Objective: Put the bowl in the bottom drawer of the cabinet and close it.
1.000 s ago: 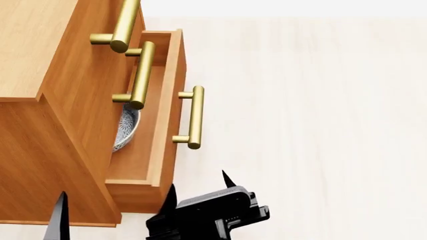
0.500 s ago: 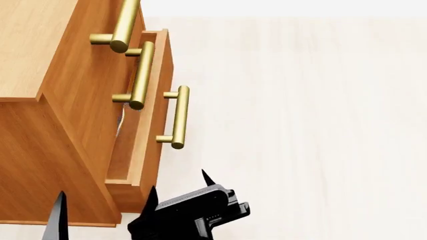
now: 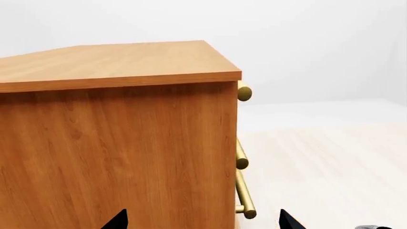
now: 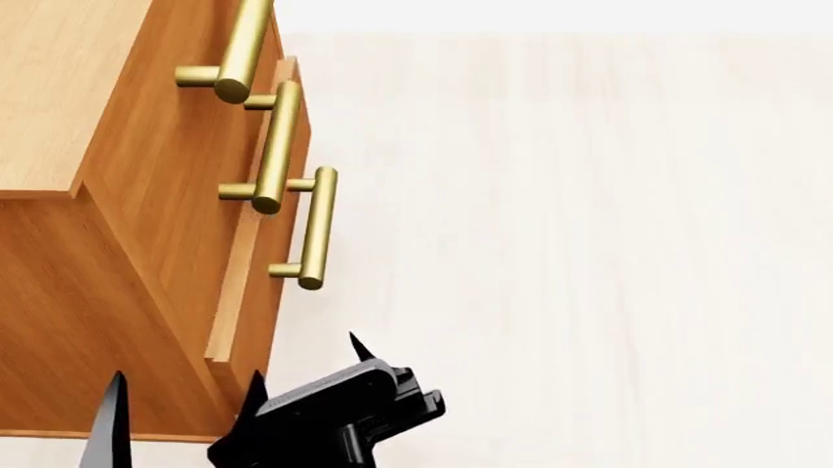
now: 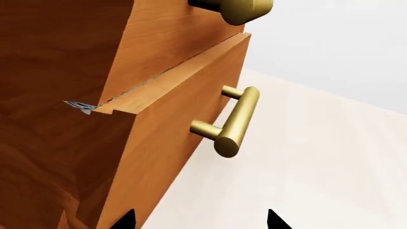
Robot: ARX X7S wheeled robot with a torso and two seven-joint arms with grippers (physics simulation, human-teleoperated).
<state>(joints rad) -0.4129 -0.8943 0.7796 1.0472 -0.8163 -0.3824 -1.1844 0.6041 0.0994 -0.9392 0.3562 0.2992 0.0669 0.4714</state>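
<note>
1. Head cam: cabinet (image 4: 92, 244) fills the 9 o'clock side, orange-brown wood grain, w/ brass bar handles stacked down its front.
2. Bottom drawer (image 4: 260, 292) is nearly shut, only a thin slice of the box sticks out past the cabinet face. Its brass handle (image 4: 310, 229) sits at approx 12 o'clock from the right gripper.
3. Right gripper (image 4: 302, 363) is at 6 o'clock in the head view, just beside the drawer's near corner. Fingertips are spread apart w/ nothing between them, so open and empty. Can't tell if it's actually touching the drawer front.
4. Left gripper (image 3: 200, 220): wrist cam shows two tips well apart, nothing held. It's looking at the cabinet's side panel.
5. Bowl (image 5: 79, 106): only a tiny speckled sliver peeks thru the gap above the drawer's top edge in the right wrist cam, so it's inside the bottom drawer. Not visible from the head cam.
6. Floor (image 4: 586, 244) is pale wood.
</note>
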